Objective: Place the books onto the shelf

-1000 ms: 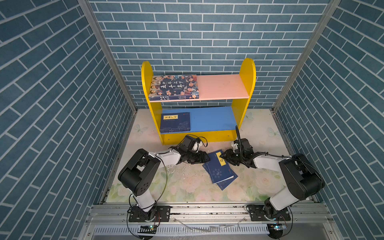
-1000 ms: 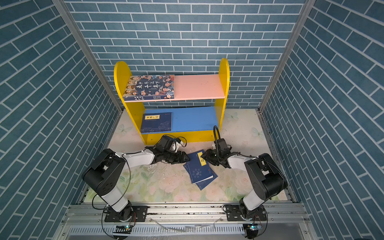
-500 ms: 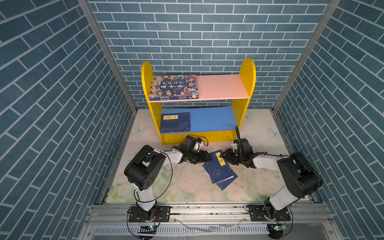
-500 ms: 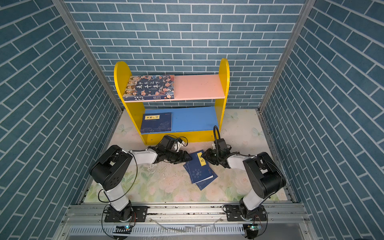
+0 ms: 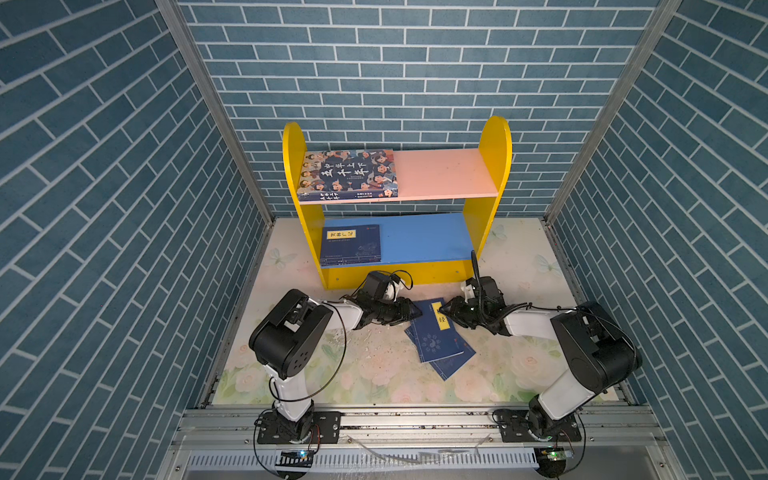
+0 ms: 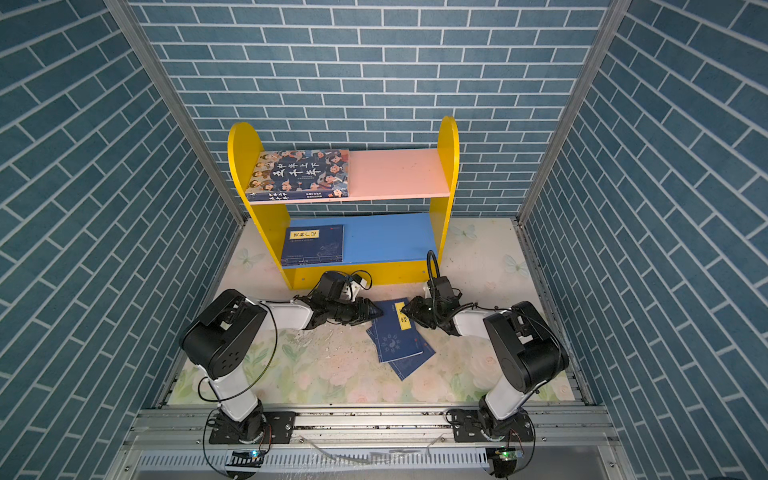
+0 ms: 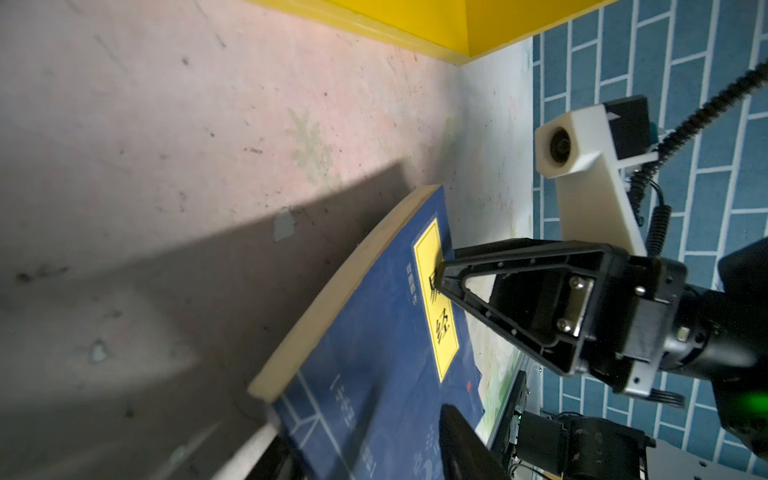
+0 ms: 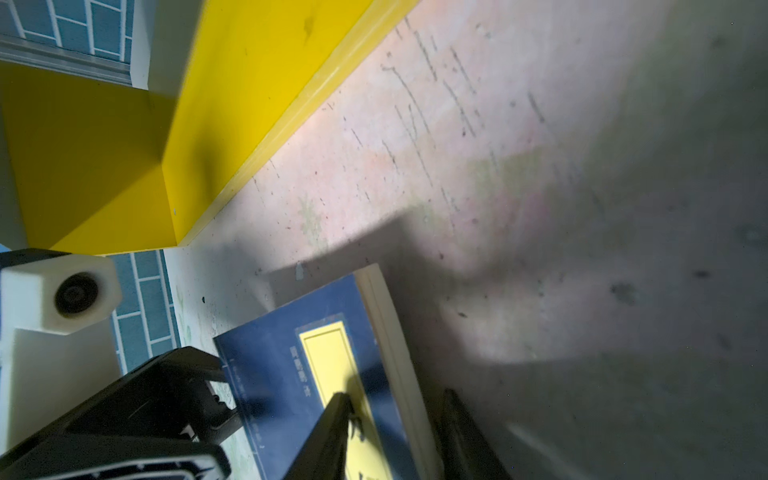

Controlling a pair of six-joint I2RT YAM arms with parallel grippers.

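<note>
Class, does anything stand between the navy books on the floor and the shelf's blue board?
Nothing visible does: only bare mat lies between the floor books and the shelf.

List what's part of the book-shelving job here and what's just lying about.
Job:
- shelf
- thick book, on the pink board
- thin book, on the blue board
- floor stack of thin books
- top book of that stack, with the left gripper and right gripper at it

Just there:
- floral mat
- brick walls
- base rail
</note>
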